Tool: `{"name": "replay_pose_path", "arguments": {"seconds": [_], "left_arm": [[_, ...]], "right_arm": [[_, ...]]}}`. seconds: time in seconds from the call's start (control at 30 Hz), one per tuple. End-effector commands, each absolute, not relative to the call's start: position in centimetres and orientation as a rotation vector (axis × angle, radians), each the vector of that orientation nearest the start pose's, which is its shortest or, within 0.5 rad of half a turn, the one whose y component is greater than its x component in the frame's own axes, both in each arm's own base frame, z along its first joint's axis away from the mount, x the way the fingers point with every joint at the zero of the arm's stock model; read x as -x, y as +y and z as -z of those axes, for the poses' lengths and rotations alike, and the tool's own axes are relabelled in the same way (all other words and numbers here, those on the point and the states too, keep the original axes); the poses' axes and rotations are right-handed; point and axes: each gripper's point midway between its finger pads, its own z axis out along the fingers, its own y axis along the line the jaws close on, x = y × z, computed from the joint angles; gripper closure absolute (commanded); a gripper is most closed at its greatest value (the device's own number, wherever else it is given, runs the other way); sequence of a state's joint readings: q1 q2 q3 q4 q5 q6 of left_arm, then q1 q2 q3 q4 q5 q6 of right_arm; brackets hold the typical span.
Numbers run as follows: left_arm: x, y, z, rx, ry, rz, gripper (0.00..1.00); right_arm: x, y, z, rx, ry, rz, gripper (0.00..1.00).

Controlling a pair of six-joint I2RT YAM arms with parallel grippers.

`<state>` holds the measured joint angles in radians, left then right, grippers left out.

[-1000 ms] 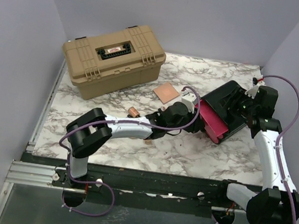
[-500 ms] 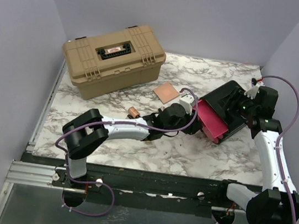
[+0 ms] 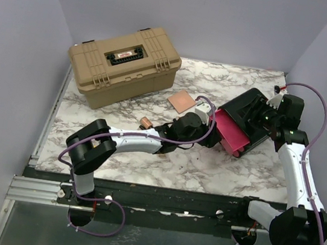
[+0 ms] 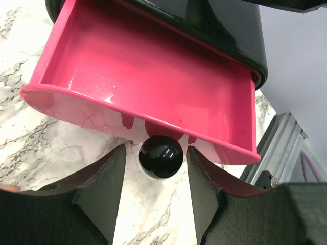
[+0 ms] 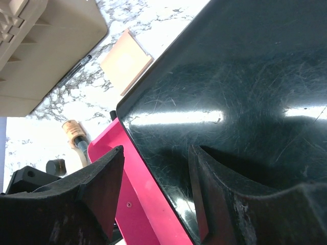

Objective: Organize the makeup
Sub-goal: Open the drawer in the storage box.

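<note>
right wrist: one compact (image 5: 125, 61) (copper-pink), one drawer (image 5: 148, 204).

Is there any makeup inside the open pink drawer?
No, the left wrist view shows the pink drawer's visible floor bare, with nothing lying in it.

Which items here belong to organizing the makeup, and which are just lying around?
Job: square copper-pink compact; copper lipstick tube; probably the black box with its open pink drawer, as storage.
Lying about: tan toolbox; pen beside it.
</note>
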<state>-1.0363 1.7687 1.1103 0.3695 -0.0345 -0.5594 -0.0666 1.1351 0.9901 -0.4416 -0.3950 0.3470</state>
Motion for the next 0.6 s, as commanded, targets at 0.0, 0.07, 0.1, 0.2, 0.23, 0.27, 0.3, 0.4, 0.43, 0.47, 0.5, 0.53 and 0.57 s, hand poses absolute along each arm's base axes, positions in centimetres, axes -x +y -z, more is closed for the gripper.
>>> {"name": "replay_pose_path", "arguments": {"seconds": [0.0,0.07,0.1,0.2,0.23,0.27,0.3,0.4,0.43,0.47,0.5,0.53,0.57], "left_arm": [[-26.1,-47.0,-17.4,-0.43,1.924,1.055,0.47],[-26.1,-47.1,-17.5,-0.428,1.923,1.057,0.47],[-26.1,-47.2,-17.3,-0.431,1.926,1.056,0.47],[-26.1,-47.1,-16.9,-0.424,1.929,1.055,0.47],[-26.1,-47.2,-16.8,-0.425,1.93,1.059,0.47],[-26.1,-47.3,-16.7,-0.426,1.93,1.061,0.47],[-26.2,-47.4,-16.7,-0.422,1.93,1.061,0.47],[-26.4,-47.6,-16.5,-0.416,1.932,1.063,0.47],[-26.4,-47.8,-16.7,-0.414,1.927,1.072,0.47],[-26.3,-48.0,-16.8,-0.414,1.923,1.082,0.47],[-26.3,-48.2,-16.9,-0.412,1.921,1.093,0.47],[-26.4,-48.2,-16.8,-0.41,1.923,1.093,0.47],[-26.4,-48.2,-16.7,-0.409,1.925,1.087,0.47]], "right_arm": [[-31.2,6.3,-19.0,-0.269,2.282,-0.624,0.4],[-31.1,6.5,-19.0,-0.267,2.283,-0.633,0.4],[-31.1,6.5,-19.0,-0.266,2.283,-0.634,0.4],[-31.1,6.4,-19.0,-0.268,2.281,-0.63,0.4],[-31.1,6.4,-18.9,-0.269,2.281,-0.631,0.4],[-31.2,6.5,-18.9,-0.271,2.28,-0.634,0.4],[-31.2,6.6,-19.0,-0.27,2.277,-0.641,0.4],[-31.2,7.0,-19.2,-0.264,2.272,-0.675,0.4],[-31.2,7.1,-19.3,-0.265,2.267,-0.684,0.4],[-31.3,7.1,-19.4,-0.266,2.262,-0.687,0.4],[-31.3,7.1,-19.4,-0.268,2.259,-0.686,0.4],[-31.3,7.1,-19.4,-0.268,2.258,-0.685,0.4],[-31.3,7.0,-19.3,-0.269,2.259,-0.681,0.4]]}}
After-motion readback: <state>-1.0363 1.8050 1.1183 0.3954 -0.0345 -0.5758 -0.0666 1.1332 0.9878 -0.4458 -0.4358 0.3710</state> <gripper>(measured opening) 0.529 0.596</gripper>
